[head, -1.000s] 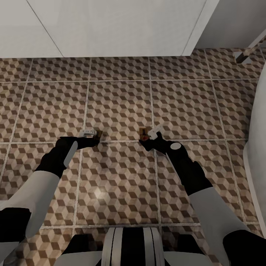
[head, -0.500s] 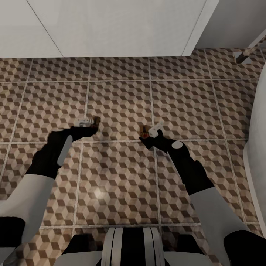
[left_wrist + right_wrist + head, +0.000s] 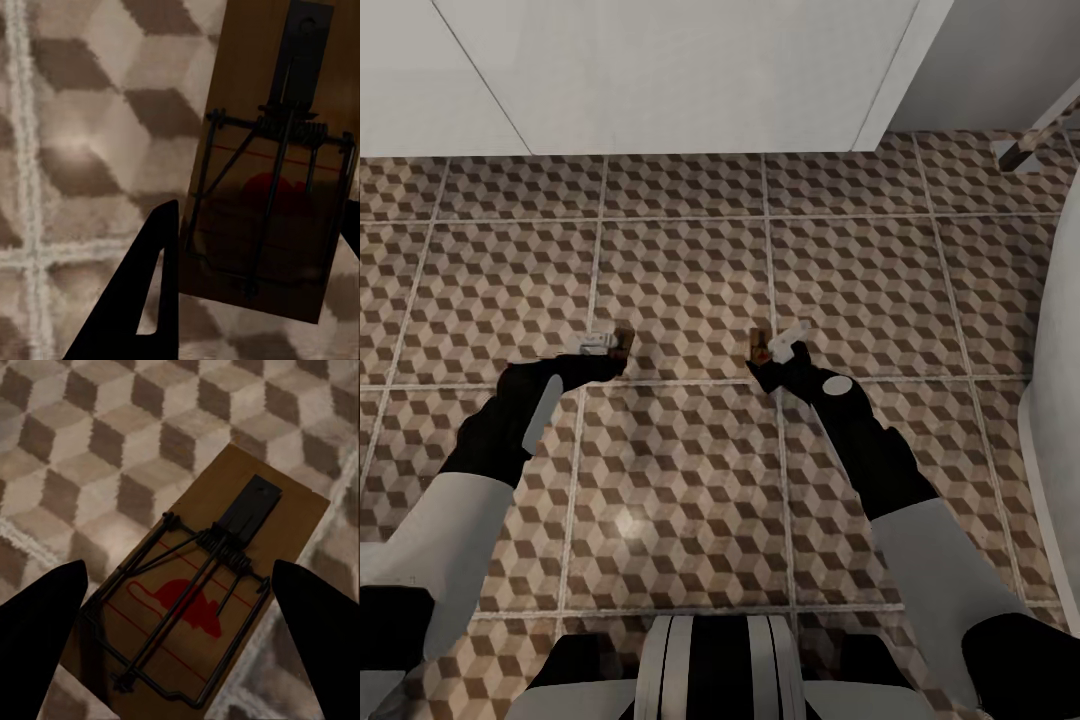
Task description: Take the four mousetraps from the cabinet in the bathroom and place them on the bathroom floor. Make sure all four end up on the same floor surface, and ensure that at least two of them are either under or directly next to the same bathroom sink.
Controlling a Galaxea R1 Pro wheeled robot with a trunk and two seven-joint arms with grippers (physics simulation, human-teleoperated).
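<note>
Looking down from the head view, both arms reach over the bathroom floor (image 3: pixel 690 270), with the white vanity front (image 3: pixel 660 70) across the far side. At the left tool (image 3: pixel 610 352) a sliver of brown mousetrap (image 3: pixel 621 346) shows, and at the right tool (image 3: pixel 772 352) a second mousetrap (image 3: pixel 759 348) shows as a small brown edge; their detail is too small to read here.

The wrist views give that detail. In the left wrist view the left mousetrap (image 3: pixel 274 161) is a brown wooden board with a dark flat plate at one end, a coiled spring across the middle, a wire bow and a red mark underneath. It sits between the left tool's dark fingers (image 3: pixel 146 300), one finger touching its long edge; the tool appears closed on it. Its long axis runs along the fingers.

In the right wrist view the right mousetrap (image 3: pixel 199 600) has the same plate, spring, wire bow and a red mouse print. It lies between the widely spread fingers (image 3: pixel 37 622) of the right tool, both gripping it, its long axis angled across the cube-patterned tiles. It is held above the floor.
</note>
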